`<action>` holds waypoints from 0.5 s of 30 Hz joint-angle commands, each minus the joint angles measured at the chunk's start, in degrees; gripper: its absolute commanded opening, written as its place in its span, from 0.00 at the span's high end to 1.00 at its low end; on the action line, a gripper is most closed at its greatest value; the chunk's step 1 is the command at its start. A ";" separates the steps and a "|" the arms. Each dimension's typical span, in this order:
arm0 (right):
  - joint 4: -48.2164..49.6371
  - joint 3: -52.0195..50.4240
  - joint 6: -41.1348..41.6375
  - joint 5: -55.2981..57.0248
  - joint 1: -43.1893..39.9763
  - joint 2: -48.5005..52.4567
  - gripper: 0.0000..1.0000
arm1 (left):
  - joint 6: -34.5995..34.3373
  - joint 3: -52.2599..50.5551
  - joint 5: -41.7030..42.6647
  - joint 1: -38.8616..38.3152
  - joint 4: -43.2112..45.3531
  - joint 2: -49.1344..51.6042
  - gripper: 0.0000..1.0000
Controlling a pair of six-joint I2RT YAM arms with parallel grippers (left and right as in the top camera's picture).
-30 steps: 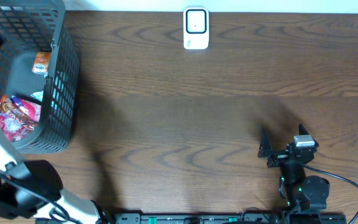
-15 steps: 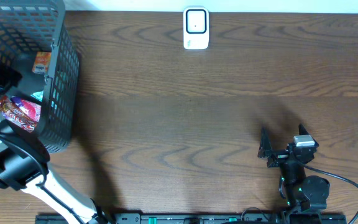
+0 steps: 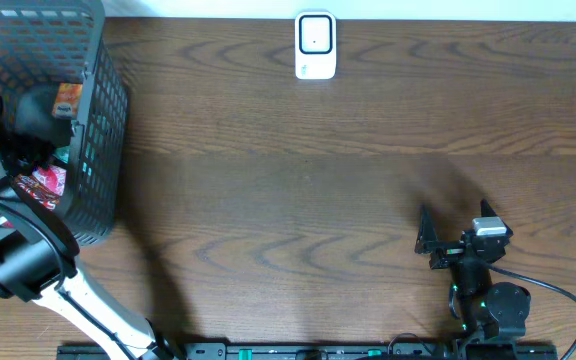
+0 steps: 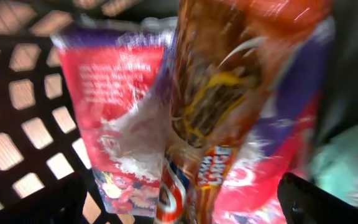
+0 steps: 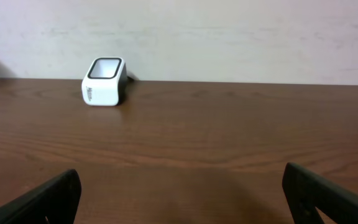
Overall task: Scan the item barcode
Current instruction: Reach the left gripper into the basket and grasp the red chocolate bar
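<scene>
Reaching down into the basket (image 3: 103,120), the left claw (image 4: 179,208) has its jaws set wide apart and grips nothing; only the two dark fingertips (image 4: 328,199) show, at the bottom corners of the wrist view. Directly ahead of the gap, and very close, lies the snack packet (image 4: 229,124), a glossy brown and orange-red wrapper that fills the middle of the frame. Its long axis runs roughly from top to bottom of the wrist view, crossing the line between the two fingertips, so closing the jaws would likely pinch it across its narrow width. Whether the fingertips already touch the film cannot be told. A second red packet (image 4: 117,106) lies just behind and to the left, overlapped by the first; a pale teal item (image 4: 347,168) sits at the right edge. Black mesh closes the background.

Seen from overhead, the basket stands at the far left corner of the table (image 3: 318,200). The scanner (image 3: 315,45), a small white unit, stands at the middle of the far edge, well apart from the basket. The right claw (image 5: 182,199) rests near the front right, jaws likewise apart and empty, facing the scanner across bare wood. The left arm is judged the only one placed to lift the packet.
</scene>
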 commanded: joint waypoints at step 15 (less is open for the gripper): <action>-0.11 -0.20 -0.42 0.26 0.39 -0.31 0.01 | 0.33 -3.15 -1.11 0.02 1.57 -2.64 0.92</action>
